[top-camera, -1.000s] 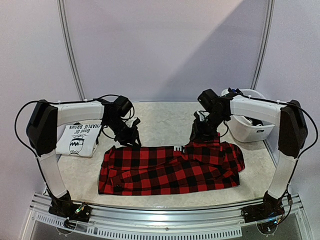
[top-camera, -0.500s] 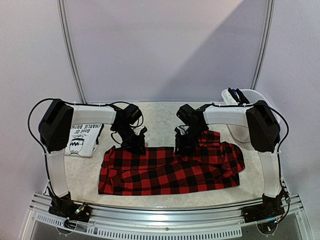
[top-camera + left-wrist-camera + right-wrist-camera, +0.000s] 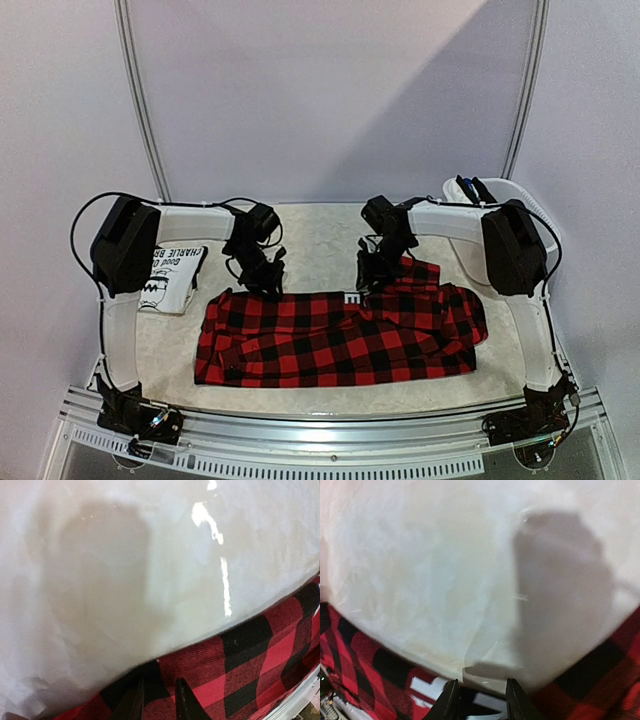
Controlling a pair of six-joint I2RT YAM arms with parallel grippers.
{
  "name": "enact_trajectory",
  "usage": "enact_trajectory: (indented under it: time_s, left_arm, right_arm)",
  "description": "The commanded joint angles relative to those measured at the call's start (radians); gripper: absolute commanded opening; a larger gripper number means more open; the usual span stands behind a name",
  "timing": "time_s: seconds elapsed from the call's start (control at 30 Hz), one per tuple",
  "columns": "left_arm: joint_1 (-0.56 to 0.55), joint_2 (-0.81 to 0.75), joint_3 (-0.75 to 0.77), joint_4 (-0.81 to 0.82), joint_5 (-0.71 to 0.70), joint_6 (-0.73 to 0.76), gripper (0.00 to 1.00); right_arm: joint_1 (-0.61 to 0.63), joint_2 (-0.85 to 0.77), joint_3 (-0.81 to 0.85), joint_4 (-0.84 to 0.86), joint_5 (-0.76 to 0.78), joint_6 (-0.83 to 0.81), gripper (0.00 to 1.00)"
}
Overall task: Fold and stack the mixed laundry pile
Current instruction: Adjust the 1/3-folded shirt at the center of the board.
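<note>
A red-black plaid garment (image 3: 340, 340) lies spread across the middle of the table, with white lettering (image 3: 352, 298) at its far edge. My left gripper (image 3: 262, 283) is down at the far left edge. In the left wrist view its jaws (image 3: 159, 700) stand narrowly open over flat plaid (image 3: 260, 660). My right gripper (image 3: 368, 282) is at the far edge near the middle. In the right wrist view (image 3: 481, 697) it stands open astride the hem beside the lettering (image 3: 427, 687). A folded white T-shirt (image 3: 170, 280) with black print lies at the left.
A white plastic tub (image 3: 525, 195) stands at the back right, partly behind the right arm, with dark items (image 3: 470, 187) sticking out of it. Pale bare tabletop (image 3: 320, 235) lies beyond the garment's far edge. A metal rail (image 3: 330, 440) runs along the near edge.
The right gripper swung left from the garment's raised right part to its far middle edge. The left gripper edged right and down onto the far left edge. Both sets of jaws narrowed.
</note>
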Motion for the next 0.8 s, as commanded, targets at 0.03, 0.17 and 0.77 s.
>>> enact_trajectory:
  time_s: [0.03, 0.17, 0.77]
  left_arm:
    - [0.037, -0.007, 0.021, 0.008, -0.087, 0.007, 0.22]
    - [0.037, -0.068, 0.044, 0.012, -0.093, 0.006, 0.29]
    - [0.037, -0.422, -0.21, 0.004, -0.147, 0.018, 0.65]
  right_arm:
    - [-0.008, 0.043, 0.098, -0.005, 0.029, -0.048, 0.33]
    - [-0.044, 0.002, 0.133, -0.002, 0.057, -0.046, 0.4]
    - [-0.255, -0.039, 0.136, -0.163, 0.325, -0.214, 0.7]
